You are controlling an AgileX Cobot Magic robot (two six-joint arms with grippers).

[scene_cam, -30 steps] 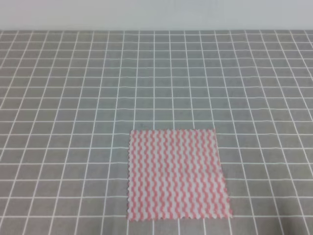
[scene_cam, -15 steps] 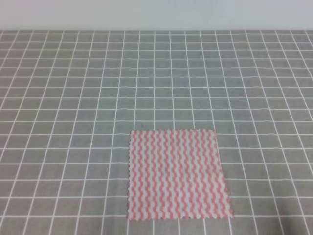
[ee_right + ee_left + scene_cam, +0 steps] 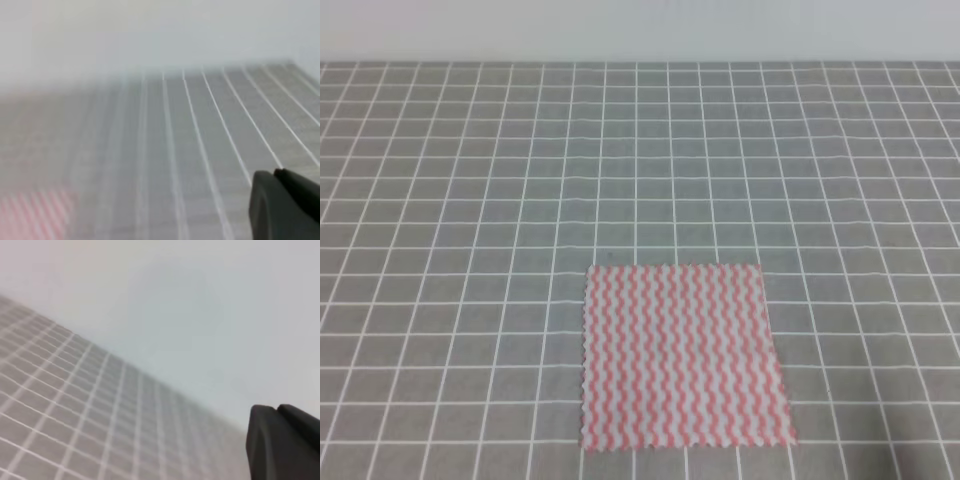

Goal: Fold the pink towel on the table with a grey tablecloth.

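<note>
Pink towel [image 3: 683, 356] flat, unfolded near front edge of surface [image 3: 470, 180]; unmoved since earlier. Folding unstarted. Both claws: state cannot tell.

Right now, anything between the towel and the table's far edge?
Nothing: in the high view only bare grey tablecloth lies between the towel and the far edge.

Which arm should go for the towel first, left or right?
Probably right. Its wrist view shows the pink towel at its lower left edge, while the left wrist view shows only grey tablecloth. Overhead, the towel lies flat, neither arm near.
</note>
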